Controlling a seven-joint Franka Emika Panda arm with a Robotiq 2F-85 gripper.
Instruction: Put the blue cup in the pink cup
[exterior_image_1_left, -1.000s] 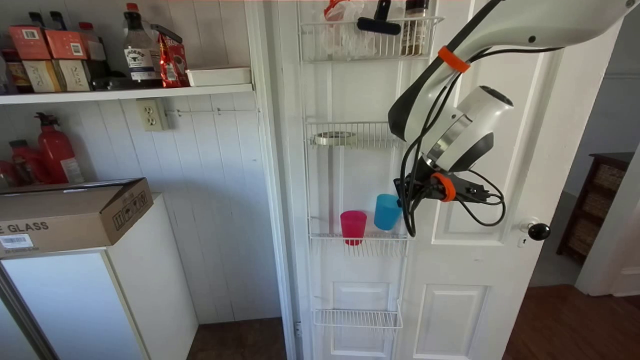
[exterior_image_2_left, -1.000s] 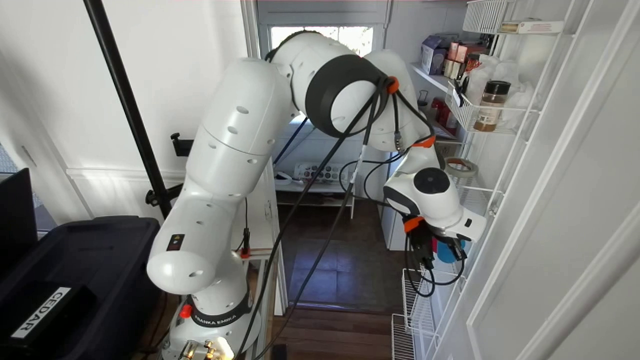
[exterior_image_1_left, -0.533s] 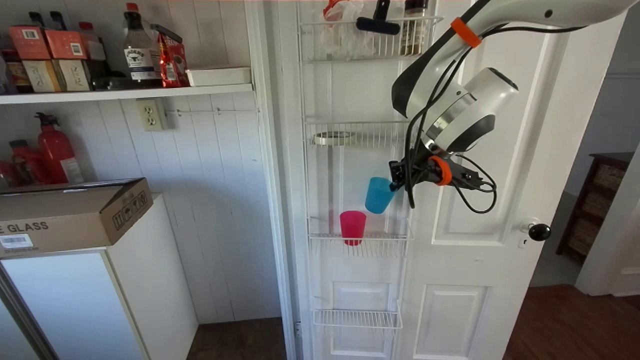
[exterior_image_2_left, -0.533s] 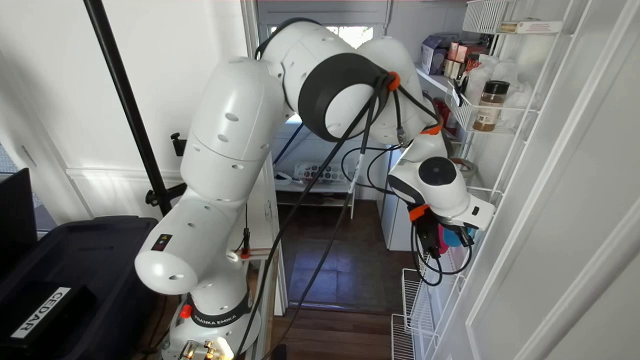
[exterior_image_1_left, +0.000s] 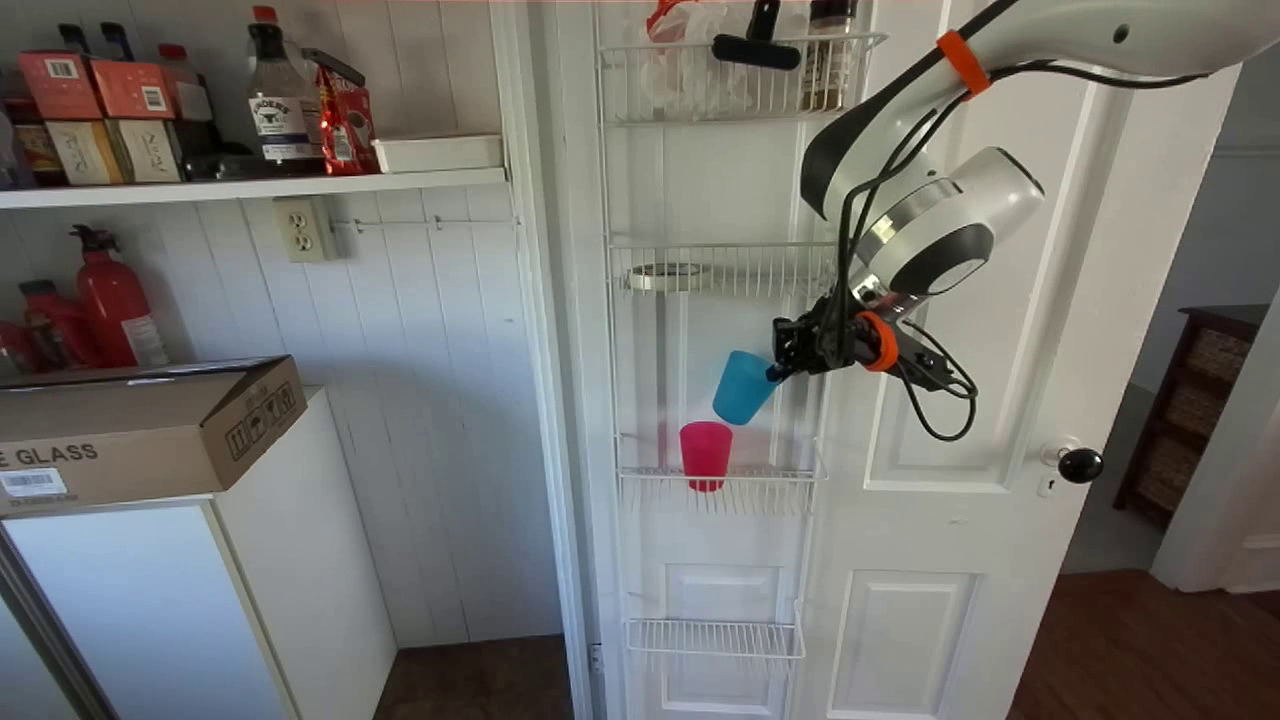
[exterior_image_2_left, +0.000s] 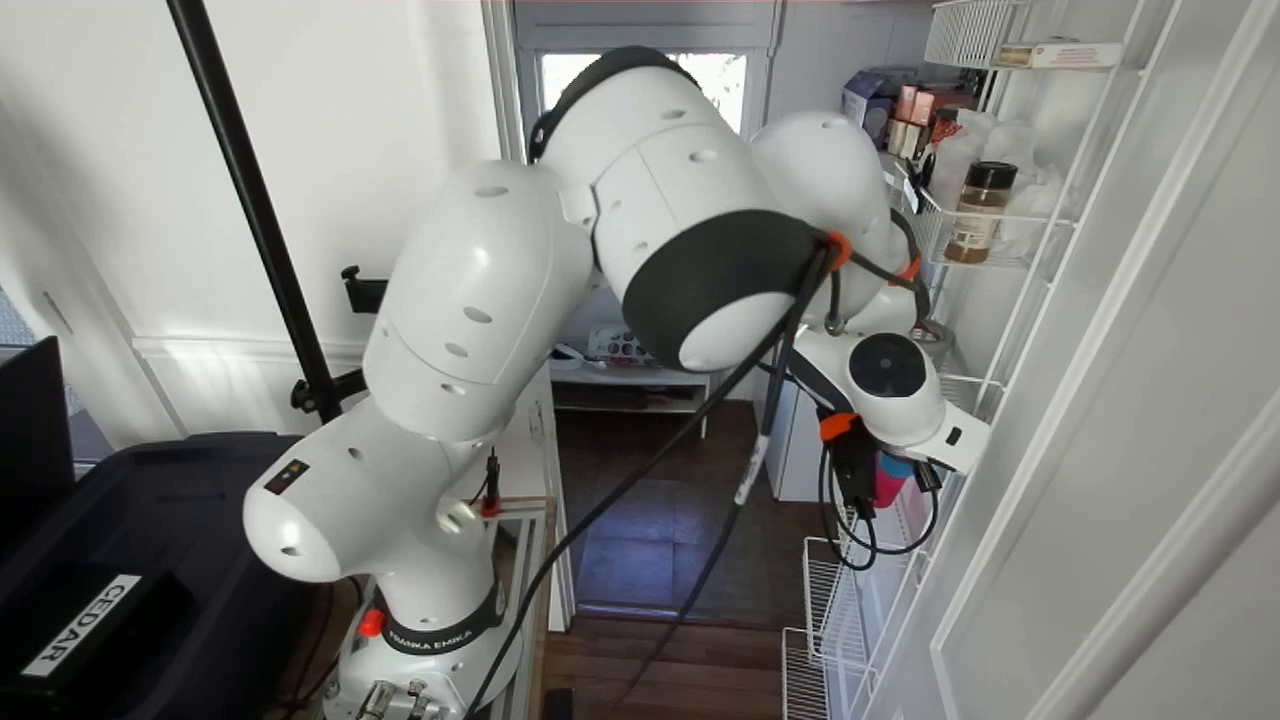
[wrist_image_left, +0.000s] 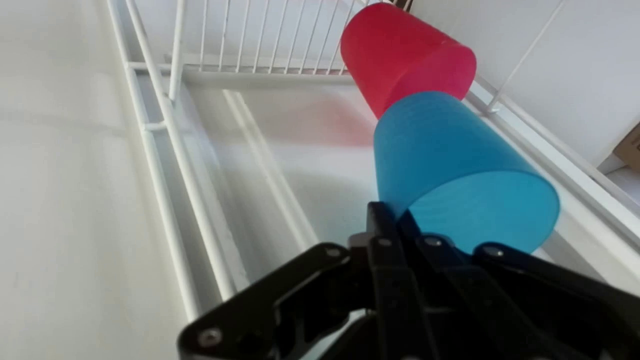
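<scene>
My gripper (exterior_image_1_left: 777, 372) is shut on the rim of the blue cup (exterior_image_1_left: 743, 388), one finger inside the wall and one outside, as the fingertips in the wrist view (wrist_image_left: 398, 215) show. The blue cup (wrist_image_left: 450, 145) is tilted, its base toward the lower left in an exterior view. The pink cup (exterior_image_1_left: 706, 456) stands upright on a wire door shelf. The blue cup's base is just above and right of the pink cup's mouth. In the wrist view the blue cup overlaps the pink cup (wrist_image_left: 400, 55); I cannot tell if they touch. Both cups are partly hidden in an exterior view (exterior_image_2_left: 888, 490).
The cups' wire shelf (exterior_image_1_left: 720, 474) has a front rail and hangs on a white door (exterior_image_1_left: 920, 530). Another wire shelf (exterior_image_1_left: 740, 250) with a roll of tape (exterior_image_1_left: 668, 276) is above. A lower wire shelf (exterior_image_1_left: 716, 636) is below. Cables hang around the wrist.
The blue cup has risen off the shelf and moved left to near the pink cup's mouth, tilting more. The arm has moved with it. The pink cup has not moved.
</scene>
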